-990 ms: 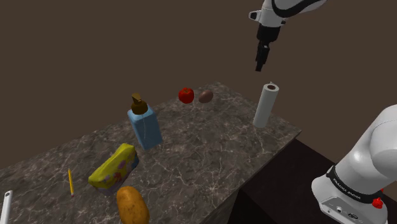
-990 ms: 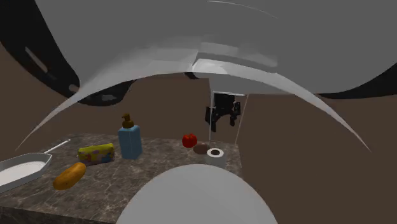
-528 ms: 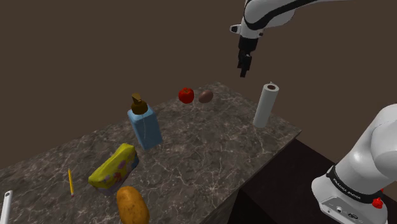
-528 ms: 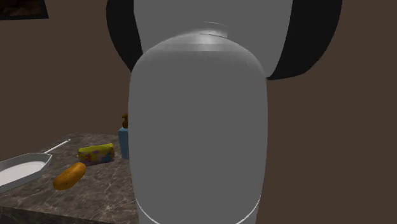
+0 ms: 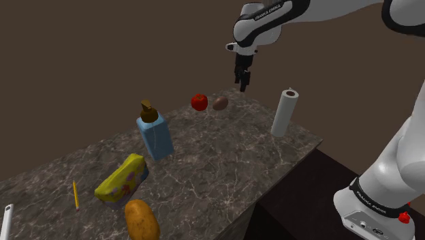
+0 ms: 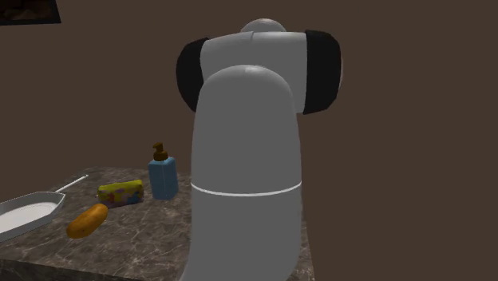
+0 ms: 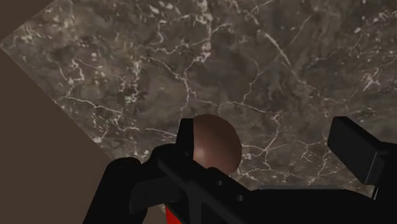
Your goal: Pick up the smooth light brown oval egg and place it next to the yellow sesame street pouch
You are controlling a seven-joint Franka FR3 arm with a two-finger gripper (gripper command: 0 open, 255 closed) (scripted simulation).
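Observation:
The brown oval egg (image 5: 220,103) lies near the far edge of the dark marble counter (image 5: 204,163), just right of a red apple (image 5: 199,102). My black gripper (image 5: 242,82) hangs in the air above the egg and slightly to its right in the shoulder view. In the wrist view the fingers stand apart, so the gripper (image 7: 270,143) is open and empty, and the egg (image 7: 215,143) lies on the counter below, close to one finger (image 7: 186,137). The yellow patterned pouch (image 5: 122,178) lies towards the counter's front left, also seen as the pouch (image 6: 120,192) beside the arm.
A blue soap bottle (image 5: 154,133) stands between the egg and the pouch. A white paper roll (image 5: 285,113) stands upright at the counter's right edge. A potato (image 5: 142,219) and an orange pencil (image 5: 75,194) lie near the pouch. A white pan (image 6: 28,214) sits at the left.
The gripper has swung left and lower in the shoulder view, from over the paper roll to above the egg. The arm's link now blocks the second exterior view's middle.

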